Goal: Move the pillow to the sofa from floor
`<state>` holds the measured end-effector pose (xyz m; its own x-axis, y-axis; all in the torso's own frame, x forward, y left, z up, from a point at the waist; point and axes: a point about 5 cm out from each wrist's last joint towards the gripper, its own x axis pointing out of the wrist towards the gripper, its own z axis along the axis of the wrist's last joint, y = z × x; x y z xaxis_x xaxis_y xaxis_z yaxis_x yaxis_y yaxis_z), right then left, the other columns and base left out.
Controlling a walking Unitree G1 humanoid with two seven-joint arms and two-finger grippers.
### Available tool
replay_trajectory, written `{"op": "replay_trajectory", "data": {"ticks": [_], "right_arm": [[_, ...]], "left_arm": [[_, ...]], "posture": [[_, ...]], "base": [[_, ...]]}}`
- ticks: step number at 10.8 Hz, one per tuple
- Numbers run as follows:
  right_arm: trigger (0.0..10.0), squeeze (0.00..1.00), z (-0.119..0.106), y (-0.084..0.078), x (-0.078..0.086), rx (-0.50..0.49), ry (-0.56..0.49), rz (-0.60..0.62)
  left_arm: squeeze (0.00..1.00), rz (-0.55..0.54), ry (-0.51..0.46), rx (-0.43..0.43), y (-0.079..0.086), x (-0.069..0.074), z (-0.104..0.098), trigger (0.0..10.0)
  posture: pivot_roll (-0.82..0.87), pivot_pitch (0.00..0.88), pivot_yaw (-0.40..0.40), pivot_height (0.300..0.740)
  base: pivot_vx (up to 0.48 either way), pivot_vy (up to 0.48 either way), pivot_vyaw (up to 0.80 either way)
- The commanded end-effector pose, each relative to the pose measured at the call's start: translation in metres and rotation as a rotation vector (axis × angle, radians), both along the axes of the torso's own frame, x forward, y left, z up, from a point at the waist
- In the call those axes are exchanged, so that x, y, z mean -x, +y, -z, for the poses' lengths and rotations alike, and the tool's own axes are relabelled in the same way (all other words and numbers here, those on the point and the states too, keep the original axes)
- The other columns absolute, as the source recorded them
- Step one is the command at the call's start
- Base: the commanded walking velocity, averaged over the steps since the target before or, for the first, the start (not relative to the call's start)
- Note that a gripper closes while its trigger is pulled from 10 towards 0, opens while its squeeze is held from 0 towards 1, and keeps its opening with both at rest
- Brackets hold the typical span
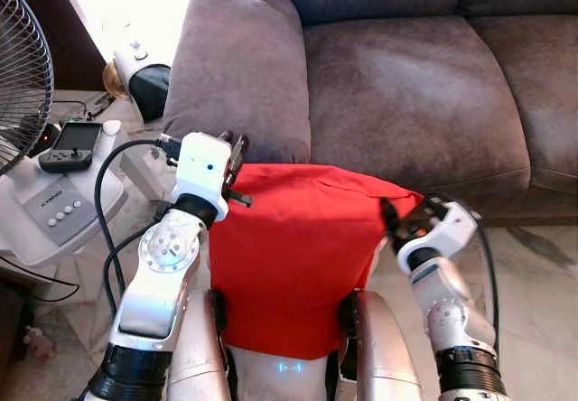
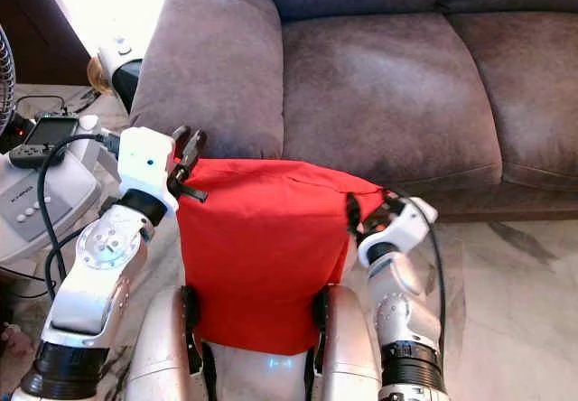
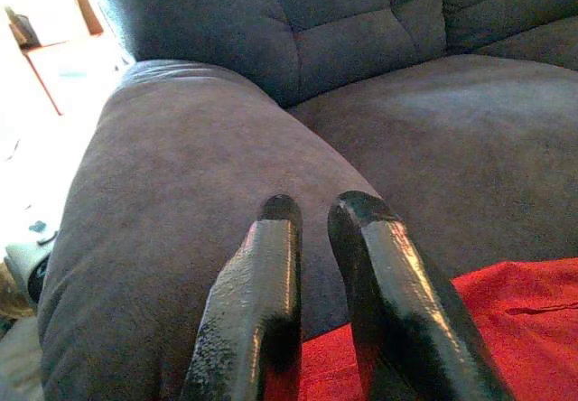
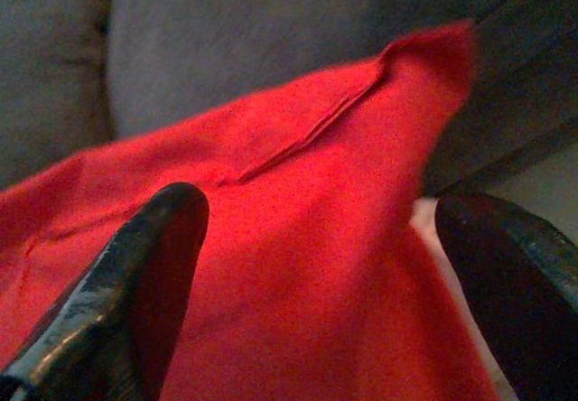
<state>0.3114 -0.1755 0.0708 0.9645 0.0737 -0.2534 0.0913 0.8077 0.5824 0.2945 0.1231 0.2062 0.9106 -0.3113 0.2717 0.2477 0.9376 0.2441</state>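
Two grippers bracket a red pillow, which hangs in front of the robot's body, just short of the front edge of the grey-brown sofa and off the floor. The left gripper sits at the pillow's upper corner on the side nearer the sofa's armrest; in the left wrist view its two black fingers stand nearly closed with a slim gap between them, pointing at the armrest, red cloth showing below them, and whether cloth is pinched between them cannot be told. The right gripper is at the pillow's opposite upper corner, below the sofa's seat cushion; in the right wrist view its fingers are spread wide with the pillow's red corner standing between them, neither pad visibly pressing the cloth. Beyond the armrest, away from the seat, stand a white appliance with a small dark device on top, part of a fan grille, and black cables running along the pale marble floor.
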Motion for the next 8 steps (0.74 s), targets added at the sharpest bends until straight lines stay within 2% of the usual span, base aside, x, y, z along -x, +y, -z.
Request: {"op": "replay_trajectory", "data": {"ticks": [1, 4, 6, 8], "right_arm": [[10.0, 0.00, 0.008, 0.004, 0.001, -0.013, 0.027, -0.031], [10.0, 0.00, 0.009, 0.000, -0.014, 0.034, 0.033, -0.034], [10.0, 0.00, 0.004, -0.001, -0.022, 0.021, 0.018, -0.004], [10.0, 0.00, 0.005, 0.006, -0.025, -0.001, 0.017, -0.028]], "left_arm": [[0.00, 0.028, -0.005, 0.005, -0.004, 0.005, -0.002, 10.0], [0.00, 0.021, 0.002, 0.004, 0.000, 0.011, -0.003, 10.0], [0.00, 0.018, -0.001, 0.012, 0.001, 0.015, -0.009, 10.0], [0.00, 0.039, 0.008, 0.004, -0.002, 0.020, -0.012, 10.0]], "posture": [[0.09, 0.212, -0.006, 0.572], [0.11, 0.263, -0.009, 0.572], [0.13, 0.300, -0.008, 0.572], [0.13, 0.337, -0.005, 0.572]], "base": [[0.000, 0.000, 0.00], [0.000, 0.000, 0.00], [0.000, 0.000, 0.00], [0.000, 0.000, 0.00]]}}
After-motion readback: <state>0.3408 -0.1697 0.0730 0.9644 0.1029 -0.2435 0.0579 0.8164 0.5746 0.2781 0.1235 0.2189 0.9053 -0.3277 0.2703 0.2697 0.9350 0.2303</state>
